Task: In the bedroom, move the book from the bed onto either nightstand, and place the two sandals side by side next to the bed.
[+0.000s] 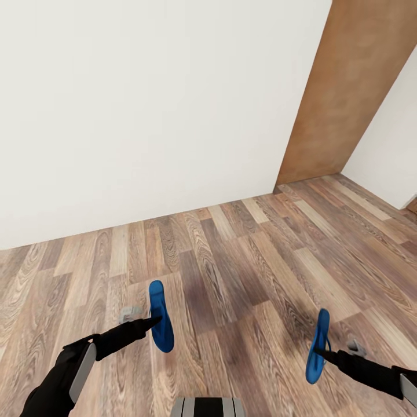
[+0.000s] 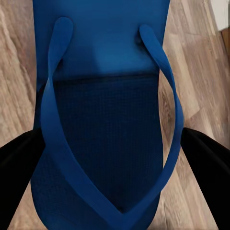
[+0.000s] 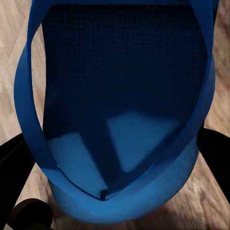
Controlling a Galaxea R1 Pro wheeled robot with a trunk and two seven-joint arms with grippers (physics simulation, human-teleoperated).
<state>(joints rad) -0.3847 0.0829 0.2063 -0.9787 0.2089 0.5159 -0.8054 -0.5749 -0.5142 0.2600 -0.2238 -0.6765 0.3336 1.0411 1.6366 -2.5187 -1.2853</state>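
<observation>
Each of my grippers holds one bright blue sandal above the wood-plank floor. In the head view, my left gripper (image 1: 152,322) is shut on a sandal (image 1: 160,315) at lower left. The right gripper (image 1: 322,352) is shut on the other sandal (image 1: 317,346), held edge-on at lower right. The left wrist view looks down the strap side of its sandal (image 2: 108,134), with black fingers (image 2: 17,167) at both edges. Up close in the right wrist view, the other sandal (image 3: 120,124) sits between dark fingers (image 3: 215,153). The bed, book and nightstand are out of view.
A white wall (image 1: 145,104) runs across ahead, meeting the plank floor (image 1: 243,255). A brown door (image 1: 341,92) stands at the right, with another white wall (image 1: 394,145) beyond it. My base's front edge (image 1: 208,406) shows at the bottom.
</observation>
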